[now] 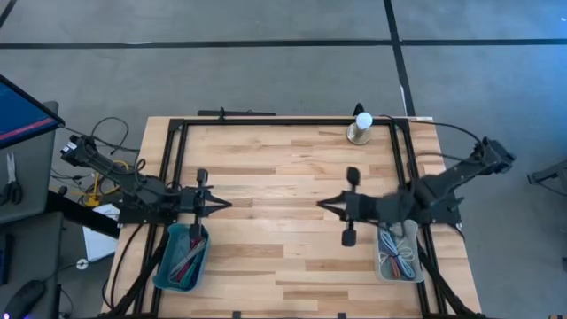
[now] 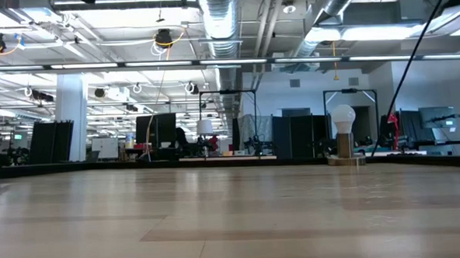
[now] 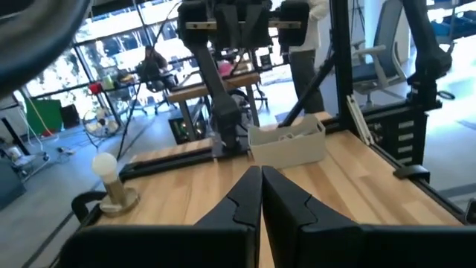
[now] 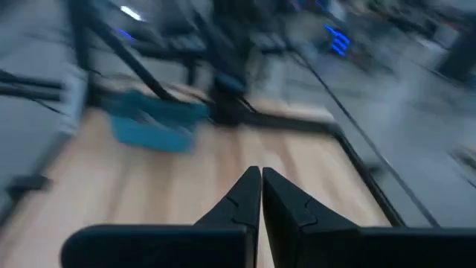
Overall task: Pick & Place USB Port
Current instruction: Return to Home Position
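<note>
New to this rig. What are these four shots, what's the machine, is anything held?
Two dark robot arms stand at a wooden table. One picture looks straight down, one looks level across the tabletop, and two come from cameras on the wrists. The left gripper and right gripper are both shut and hold nothing. A blue bin and a gray bin hold cables; a white bulb on a stand sits near one edge.

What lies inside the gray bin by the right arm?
A tangle of several coloured cables fills the gray bin. The right arm overhangs its far end, so whatever lies there is hidden.
</note>
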